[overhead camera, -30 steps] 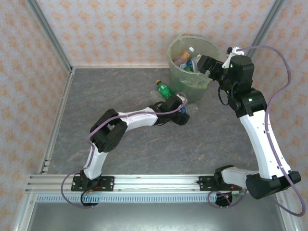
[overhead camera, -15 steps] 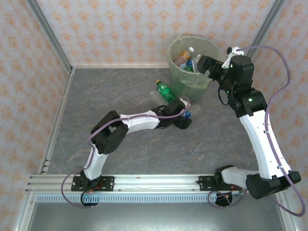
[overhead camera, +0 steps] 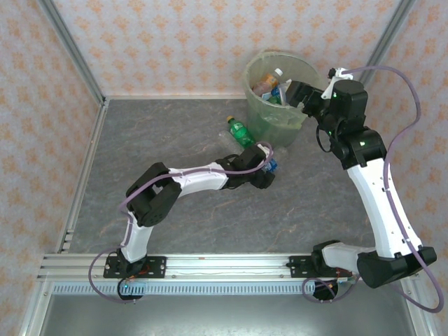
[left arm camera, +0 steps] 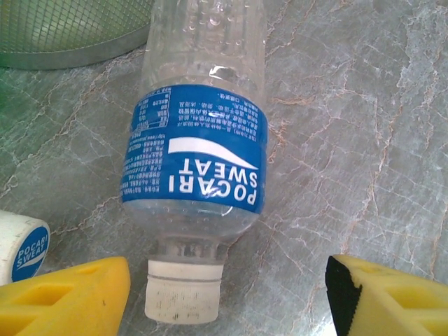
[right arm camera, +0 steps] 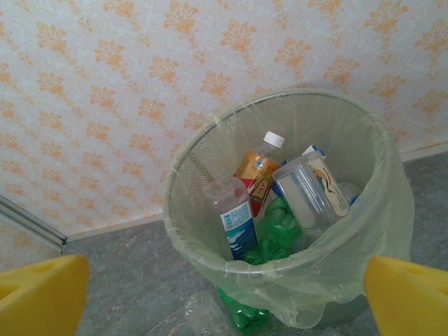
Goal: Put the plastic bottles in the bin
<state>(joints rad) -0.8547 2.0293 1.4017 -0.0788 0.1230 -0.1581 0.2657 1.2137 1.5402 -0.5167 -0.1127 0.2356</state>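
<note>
Left gripper (left arm camera: 225,297) low over the grey marbled table (left arm camera: 364,140), jaws apart, nothing clamped, yellow fingertips (left arm camera: 66,297) in the bottom corners of the wrist view. Between them, the white cap (left arm camera: 183,292) of a clear bottle (left arm camera: 196,161) with a blue Pocari Sweat label, flat on its side, cap toward the camera, base pointing away toward the bin (left arm camera: 63,31). Bare table on both sides of the cap, with the wider gap on the right; no contact with either finger. Just beside the left fingertip, a white rounded thing (left arm camera: 21,246) with the same blue logo, possibly the end of another bottle, too cropped to tell.

Seen from above, this gripper (overhead camera: 268,168) near the foot of the bin (overhead camera: 280,126), a bit of blue label visible at its tip. Green bottle (overhead camera: 239,130) on its side by the bin's left wall, just beyond the left arm.

Right gripper (overhead camera: 299,94) raised at the bin's right rim, jaws wide, empty. In its wrist view, the same wide jaws, the bag-lined bin (right arm camera: 210,140) between and beyond them. Inside: an orange-labelled bottle (right arm camera: 255,171) with a white cap, a pinkish bottle (right arm camera: 232,220) with a blue-and-white label, a slanted clear container (right arm camera: 308,189), crushed green bottles (right arm camera: 280,224) beneath.
</note>
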